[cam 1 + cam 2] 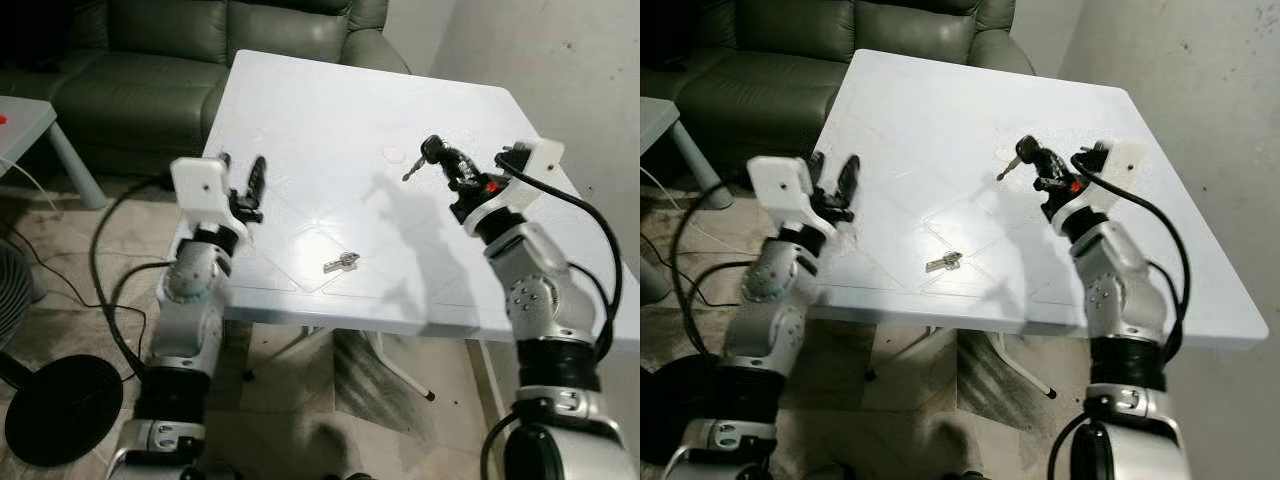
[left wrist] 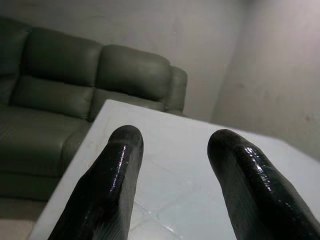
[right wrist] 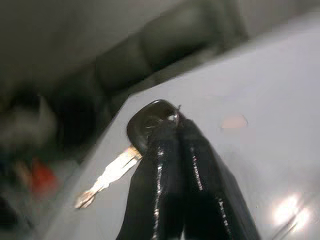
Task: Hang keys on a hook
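**Key held above the white surface by the right gripper**

Key with a black head and a silver blade hung in the air over the far right part of the white surface, pinched by its head in the right gripper. Its jaws were closed tight on the head, and the blade pointed down and toward the robot's left. In the right wrist view, the two black fingers pressed together with the round head just past their tips.

A second small silver key lay flat on the surface, near the front edge and roughly midway between the two arms. It was well apart from both grippers, with bare white surface all around it.

The left gripper hovered at the surface's left edge, its jaws open and holding nothing. In the left wrist view, a clear gap separated its two fingers.

The square surface stood with its far edge close against a dark green sofa. A pale wall ran close along its right side. To the left, floor lay open, crossed by black cables, with a round black base resting on it.
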Tool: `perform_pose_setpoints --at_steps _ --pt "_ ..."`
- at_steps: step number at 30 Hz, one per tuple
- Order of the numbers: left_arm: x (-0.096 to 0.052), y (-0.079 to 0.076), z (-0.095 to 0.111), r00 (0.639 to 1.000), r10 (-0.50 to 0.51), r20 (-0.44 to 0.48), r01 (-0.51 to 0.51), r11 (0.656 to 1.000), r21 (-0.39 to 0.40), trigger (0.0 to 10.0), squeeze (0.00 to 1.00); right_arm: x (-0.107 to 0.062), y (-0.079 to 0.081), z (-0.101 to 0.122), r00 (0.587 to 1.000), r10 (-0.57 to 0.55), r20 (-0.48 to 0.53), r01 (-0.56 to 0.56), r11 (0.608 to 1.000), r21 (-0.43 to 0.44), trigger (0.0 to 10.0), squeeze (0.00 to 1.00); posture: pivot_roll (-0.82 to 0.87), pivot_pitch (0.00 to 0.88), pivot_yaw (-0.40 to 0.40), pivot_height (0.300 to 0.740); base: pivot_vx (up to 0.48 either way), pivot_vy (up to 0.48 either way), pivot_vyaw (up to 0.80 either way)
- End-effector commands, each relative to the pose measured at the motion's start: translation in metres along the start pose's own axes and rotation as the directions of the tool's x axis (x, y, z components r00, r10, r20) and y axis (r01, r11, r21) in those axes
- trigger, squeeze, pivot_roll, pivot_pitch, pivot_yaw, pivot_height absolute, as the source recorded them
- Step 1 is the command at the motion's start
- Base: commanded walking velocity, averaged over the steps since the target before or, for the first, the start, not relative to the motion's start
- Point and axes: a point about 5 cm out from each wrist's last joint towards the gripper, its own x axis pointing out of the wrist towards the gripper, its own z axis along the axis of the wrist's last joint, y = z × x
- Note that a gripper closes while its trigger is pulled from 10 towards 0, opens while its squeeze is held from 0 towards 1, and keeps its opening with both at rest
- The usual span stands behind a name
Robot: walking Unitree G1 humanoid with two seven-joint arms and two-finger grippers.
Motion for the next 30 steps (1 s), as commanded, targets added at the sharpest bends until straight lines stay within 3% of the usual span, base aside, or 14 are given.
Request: perform_pose_setpoints --at_steps 1,3,4,6,8,9,10,11,13,14,16,23,26,30 --pt "0.003 0.001 0.007 1.0 0.011 0.008 -0.011 0.998 -0.06 10.0 0.0 -0.004 -0.016 0.003 0.99 -0.141 0.009 0.137 0.977 0.164 10.0 0.0 0.01 0.072 -0.096 0.74 0.0 0.0 0.0" --pt "0.003 0.004 0.007 0.999 0.033 0.0 -0.033 0.995 -0.095 10.0 0.0 -0.005 -0.021 0.0 0.985 -0.172 0.007 0.168 0.97 0.175 10.0 0.0 0.0 0.067 -0.092 0.74 0.0 0.0 0.0" --pt "0.003 0.007 0.006 0.999 0.041 -0.012 -0.042 0.995 -0.095 10.0 0.0 -0.008 -0.028 -0.001 0.975 -0.22 -0.021 0.221 0.968 0.118 10.0 0.0 0.0 0.067 -0.092 0.74 0.0 0.0 0.0" --pt "0.003 0.008 0.005 0.999 0.045 -0.017 -0.047 0.995 -0.083 10.0 0.0 -0.008 -0.031 0.001 0.971 -0.24 -0.021 0.24 0.952 0.189 10.0 0.0 0.0 0.067 -0.092 0.74 0.0 0.0 0.0" --pt "0.003 0.008 0.006 0.999 0.051 -0.014 -0.052 0.991 -0.124 10.0 0.0 -0.008 -0.035 0.005 0.962 -0.272 -0.015 0.268 0.934 0.237 10.0 0.0 0.0 0.06 -0.09 0.74 0.0 0.0 0.0" --pt "0.003 0.009 0.008 0.999 0.054 -0.01 -0.054 0.99 -0.127 10.0 0.0 -0.007 -0.03 0.011 0.973 -0.232 0.006 0.23 0.966 0.119 10.0 0.0 0.0 0.055 -0.09 0.74 0.0 0.0 0.0" --pt "0.003 0.009 0.011 0.999 0.048 0.0 -0.048 0.993 -0.109 10.0 0.0 -0.006 -0.015 0.021 0.989 -0.127 0.074 0.136 0.983 -0.127 10.0 0.0 -0.01 0.049 -0.09 0.74 0.0 0.0 0.0" --pt "0.003 0.009 0.013 0.999 0.042 0.005 -0.042 0.995 -0.095 10.0 0.0 -0.007 -0.008 0.024 0.992 -0.071 0.107 0.093 0.97 -0.226 10.0 0.0 -0.01 0.049 -0.09 0.74 0.0 0.0 0.0" --pt "0.003 0.011 0.019 0.999 0.042 0.012 -0.041 0.995 -0.086 10.0 0.0 -0.011 0.004 0.026 0.987 -0.01 0.162 0.062 0.946 -0.319 10.0 0.0 -0.01 0.044 -0.088 0.74 0.0 0.0 0.0" --pt "0.003 0.011 0.019 0.999 0.042 0.012 -0.041 0.995 -0.086 10.0 0.0 -0.011 0.004 0.026 0.987 -0.01 0.162 0.062 0.946 -0.319 10.0 0.0 -0.01 0.044 -0.088 0.74 0.0 0.0 0.0" --pt "0.0 0.016 0.02 0.999 0.053 -0.006 -0.053 0.997 -0.05 10.0 0.0 -0.017 0.02 0.026 0.973 0.096 0.208 0.005 0.898 -0.441 10.0 0.0 0.0 0.042 -0.083 0.74 0.0 0.0 0.0" --pt "-0.01 0.019 0.009 0.996 0.046 -0.071 -0.05 0.997 -0.05 10.0 0.0 -0.024 0.028 0.013 0.973 0.141 0.184 -0.032 0.867 -0.497 10.0 0.0 -0.01 0.048 -0.077 0.74 0.0 0.0 0.0" --pt "-0.013 0.019 0.01 0.997 0.043 -0.06 -0.043 0.999 0.001 10.0 0.0 -0.029 0.029 0.007 0.971 0.151 0.185 -0.04 0.868 -0.495 10.0 0.0 0.0 0.052 -0.074 0.74 0.0 0.0 0.0" --pt "-0.015 0.019 0.009 0.997 0.049 -0.067 -0.05 0.999 -0.01 10.0 0.0 -0.031 0.031 0.005 0.968 0.16 0.195 -0.039 0.859 -0.511 10.0 0.0 0.0 0.055 -0.073 0.74 0.0 0.0 0.0"
